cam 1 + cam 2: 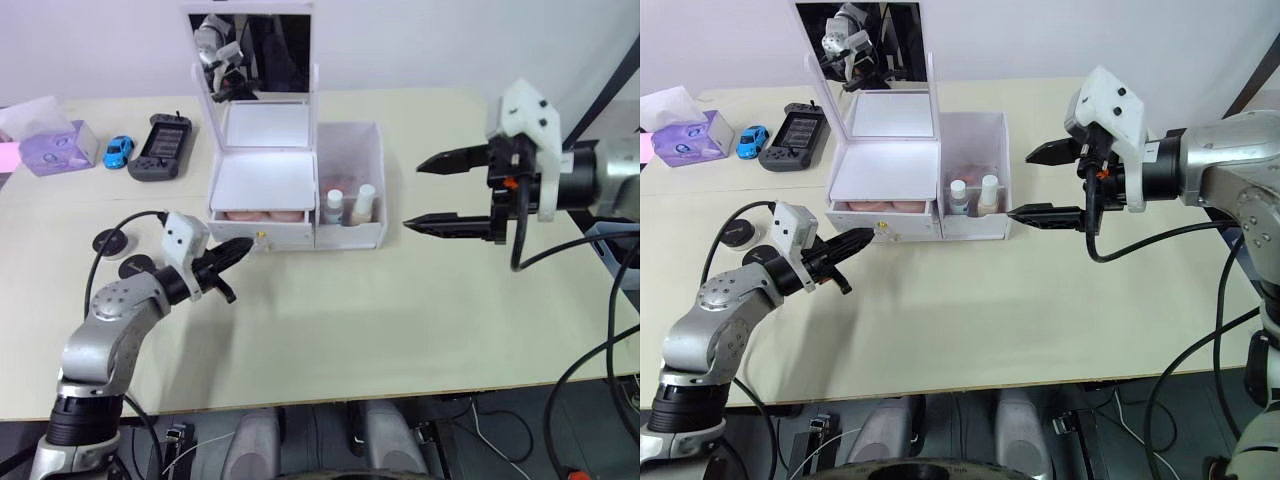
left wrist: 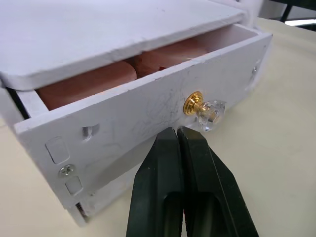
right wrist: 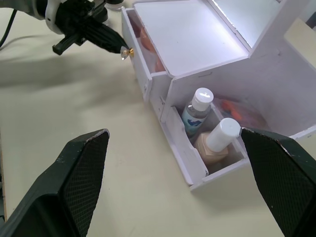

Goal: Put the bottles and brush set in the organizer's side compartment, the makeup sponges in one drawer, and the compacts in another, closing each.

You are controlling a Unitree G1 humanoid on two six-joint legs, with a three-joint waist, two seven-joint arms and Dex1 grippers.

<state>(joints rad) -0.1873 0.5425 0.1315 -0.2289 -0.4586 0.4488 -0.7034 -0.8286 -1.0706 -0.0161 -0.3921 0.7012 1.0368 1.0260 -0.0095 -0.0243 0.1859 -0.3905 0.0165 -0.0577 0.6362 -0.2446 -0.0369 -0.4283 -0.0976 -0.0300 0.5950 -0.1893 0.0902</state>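
White plastic makes up the cosmetics organizer (image 1: 290, 185) with its upright mirror lid, which we see at upper centre of the left eye view on the pale table (image 1: 400, 320). Its tall side compartment (image 1: 350, 185) already holds the two white-capped bottles (image 3: 207, 131), one clear with a teal label and one beige, with what looks like the bagged pink brush set (image 3: 237, 109) behind them, though that part is hard to make out. The upper drawer (image 2: 143, 116) stands partly pulled out, and the two flat pink makeup sponges (image 2: 123, 74) lie inside it. Our left gripper (image 2: 177, 132), jaws pressed together on nothing, has its tips against or just short of the drawer front, right beside the gold-and-crystal knob (image 2: 202, 109). Our right gripper (image 1: 445, 192) hovers at centre right of the frame with its jaws spread wide and empty, near the side compartment but apart from it. The two small round black compacts (image 1: 120, 252) lie on the table at lower left of the organizer, beside our left arm. We judge the step in hand to be shutting the sponge drawer: the next move calls for a straight push along the drawer's travel, kept off the knob so the tips do not slip, until the front sits flush. After that, the compacts need the other drawer opened.
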